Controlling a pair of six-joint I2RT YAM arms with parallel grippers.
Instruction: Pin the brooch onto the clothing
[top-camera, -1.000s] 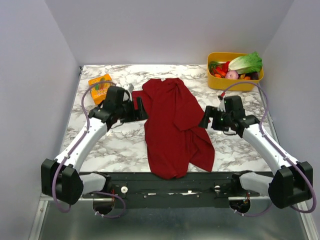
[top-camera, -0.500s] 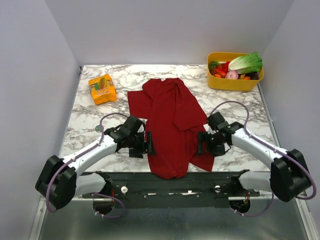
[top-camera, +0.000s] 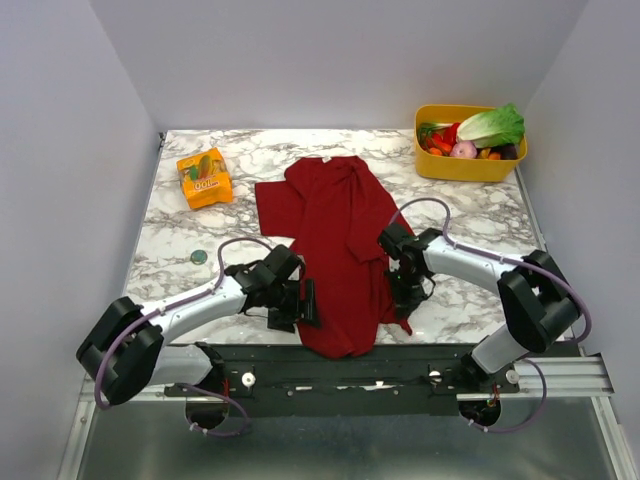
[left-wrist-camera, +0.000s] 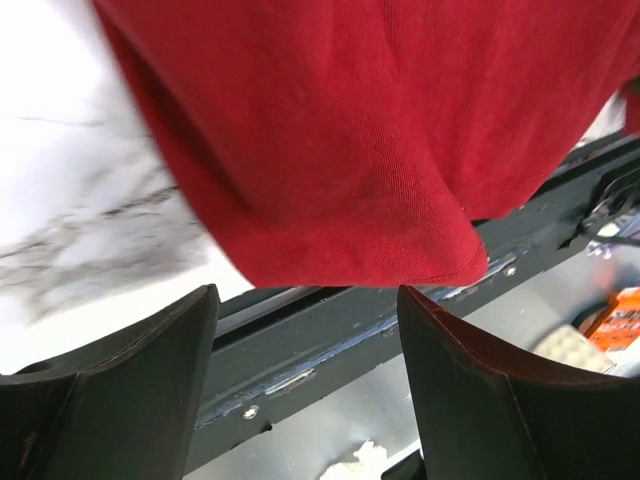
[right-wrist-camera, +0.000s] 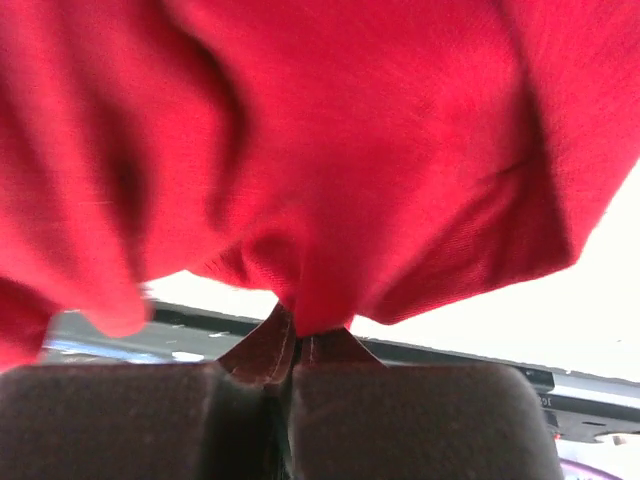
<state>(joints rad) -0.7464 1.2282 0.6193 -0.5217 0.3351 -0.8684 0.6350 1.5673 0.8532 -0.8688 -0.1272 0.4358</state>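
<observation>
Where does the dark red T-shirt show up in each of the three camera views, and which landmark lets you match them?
Top external: the T-shirt lies mid marble table, collar far, hem at the near edge.
Left wrist: it fills the upper frame, hem just beyond the open left gripper.
Right wrist: it fills most of the frame, a fold pinched in the shut right gripper.
Shared landmark: the dark rail under the hem.

The dark red T-shirt (top-camera: 335, 225) lies rumpled lengthwise down the middle of the marble table (top-camera: 480, 205). Its collar, with a small white label, is at the far end. One sleeve spreads left, the hem reaches the near edge, and the right side is bunched inward. The brooch (top-camera: 199, 257), a tiny round grey-green disc, lies flat on bare marble well left of the shirt
</observation>
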